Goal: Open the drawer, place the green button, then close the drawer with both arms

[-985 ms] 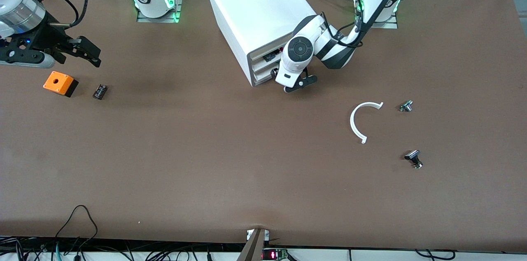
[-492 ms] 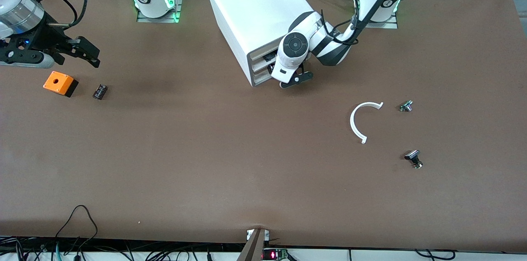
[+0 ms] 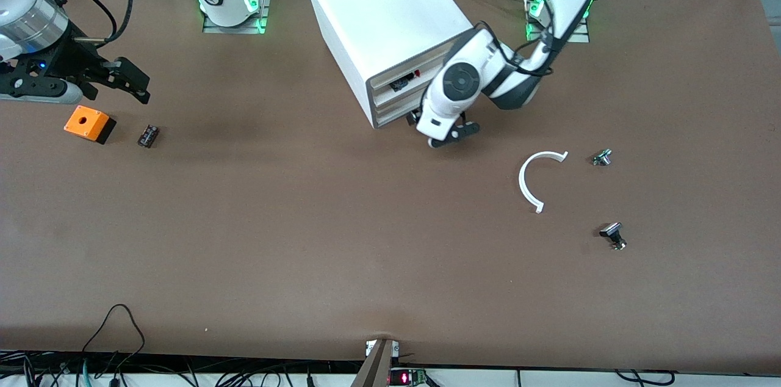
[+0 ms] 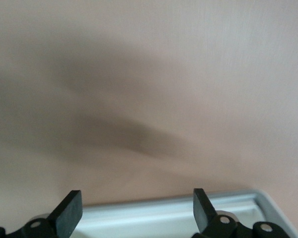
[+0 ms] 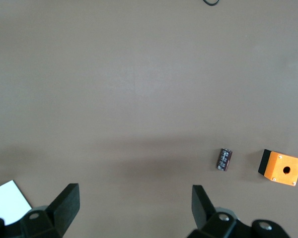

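The white cabinet (image 3: 378, 14) stands at the middle of the table, between the arms' bases. Its lowest drawer (image 3: 395, 113) has a plain white front; I cannot tell whether it is pulled out. My left gripper (image 3: 448, 133) is open, low in front of that drawer at the end of its front nearer the left arm. In the left wrist view the gripper (image 4: 137, 198) has its fingers wide apart, with a white rim of the drawer (image 4: 179, 214) between them. The green-capped button (image 3: 602, 157) lies on the table toward the left arm's end. My right gripper (image 3: 125, 79) is open and empty over the table by the orange box (image 3: 88, 123).
A white C-shaped ring (image 3: 532, 182) lies between the drawer and the green button. A black flat-capped button (image 3: 612, 234) lies nearer the front camera. A small black part (image 3: 148, 135) lies beside the orange box; both show in the right wrist view, the part (image 5: 224, 159) and the box (image 5: 282, 167).
My left gripper went in close to the cabinet's front, then drew back from it toward the front camera and the left arm's end. The right arm has hardly moved.
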You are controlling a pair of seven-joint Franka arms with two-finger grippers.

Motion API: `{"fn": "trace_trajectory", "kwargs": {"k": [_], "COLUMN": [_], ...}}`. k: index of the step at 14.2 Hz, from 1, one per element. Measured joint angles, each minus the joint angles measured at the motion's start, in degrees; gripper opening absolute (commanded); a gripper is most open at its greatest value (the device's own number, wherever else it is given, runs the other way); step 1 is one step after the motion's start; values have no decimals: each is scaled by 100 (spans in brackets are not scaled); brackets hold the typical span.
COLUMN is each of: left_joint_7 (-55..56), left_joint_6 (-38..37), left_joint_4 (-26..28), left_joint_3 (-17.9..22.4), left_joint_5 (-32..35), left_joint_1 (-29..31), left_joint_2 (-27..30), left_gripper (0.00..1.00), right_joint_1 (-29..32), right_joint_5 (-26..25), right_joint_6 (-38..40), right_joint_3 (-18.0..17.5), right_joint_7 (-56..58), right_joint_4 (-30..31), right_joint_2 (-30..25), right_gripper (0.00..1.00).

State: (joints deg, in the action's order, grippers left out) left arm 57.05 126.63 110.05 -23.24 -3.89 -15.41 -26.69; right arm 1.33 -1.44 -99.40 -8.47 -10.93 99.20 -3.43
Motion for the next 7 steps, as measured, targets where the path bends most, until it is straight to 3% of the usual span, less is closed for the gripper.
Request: {"fn": "trace_trajectory", "kwargs": {"k": [3, 7], "left_joint_7": [-321, -876], "left_joint_6": [-432, -1553], "left_joint_4": [-295, -1114], "left_joint_3": [-2, -5], "left_joint_5": [641, 1282], "left_joint_1": [504, 779], "left_joint_2": [158, 232], "left_gripper": [99, 99], "right_joint_1": [0, 1], "right_joint_5": [-5, -6], "right_joint_6": [-35, -45], "right_joint_3": [-10, -10], "right_joint_7": [0, 0], "right_joint_4": [0, 0], "right_joint_2": [42, 42], "right_gripper": [100, 100]}}
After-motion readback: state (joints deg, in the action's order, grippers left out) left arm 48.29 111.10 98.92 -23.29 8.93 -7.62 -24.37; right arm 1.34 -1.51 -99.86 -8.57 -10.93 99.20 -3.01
